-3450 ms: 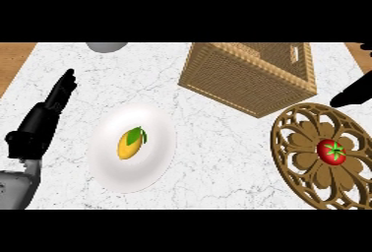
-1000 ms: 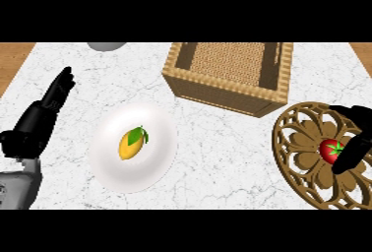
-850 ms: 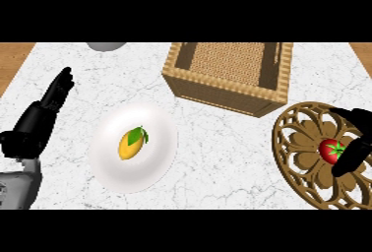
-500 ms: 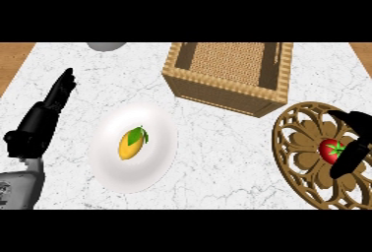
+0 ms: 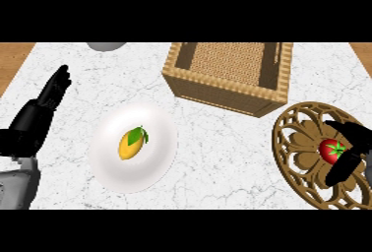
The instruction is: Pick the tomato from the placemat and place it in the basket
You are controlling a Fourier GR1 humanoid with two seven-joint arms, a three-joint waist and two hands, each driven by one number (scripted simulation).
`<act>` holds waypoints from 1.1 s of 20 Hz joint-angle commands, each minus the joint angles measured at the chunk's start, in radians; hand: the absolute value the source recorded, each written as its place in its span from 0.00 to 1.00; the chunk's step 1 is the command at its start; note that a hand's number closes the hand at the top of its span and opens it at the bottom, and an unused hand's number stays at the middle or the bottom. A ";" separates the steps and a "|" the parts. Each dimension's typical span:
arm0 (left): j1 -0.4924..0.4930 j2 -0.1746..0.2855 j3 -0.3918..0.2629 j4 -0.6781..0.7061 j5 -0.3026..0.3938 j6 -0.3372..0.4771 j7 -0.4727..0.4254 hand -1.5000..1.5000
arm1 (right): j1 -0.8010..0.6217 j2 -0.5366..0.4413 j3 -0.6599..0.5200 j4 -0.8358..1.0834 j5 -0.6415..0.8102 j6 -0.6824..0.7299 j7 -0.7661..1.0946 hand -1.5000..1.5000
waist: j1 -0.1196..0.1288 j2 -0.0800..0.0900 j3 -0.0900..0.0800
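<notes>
1 tomato, right hand curled round it
Tomato's sitting on the round brown placemat at the worktop's right side, fingers hooked either side of it. Basket is just behind the mat. Left hand rests open at the left edge.

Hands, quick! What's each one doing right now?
Left hand: open, fingers straight, resting at the view's left edge, holding nothing.
Right hand: curled round the tomato on the placemat.
</notes>
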 commanded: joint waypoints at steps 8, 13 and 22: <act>0.015 -0.014 0.022 0.019 -0.016 -0.021 -0.018 0.50 | 0.002 0.033 -0.005 0.111 0.123 -0.059 -0.160 1.00 | 0.003 0.001 0.000; -0.022 -0.050 -0.006 0.060 -0.039 -0.002 -0.034 0.50 | -0.066 0.042 0.012 0.227 0.192 -0.126 -0.258 1.00 | 0.008 0.004 0.000; -0.059 -0.056 -0.023 0.025 -0.048 -0.003 0.005 0.50 | -0.150 -0.161 -0.017 0.322 0.396 -0.469 -0.620 1.00 | 0.039 0.019 0.007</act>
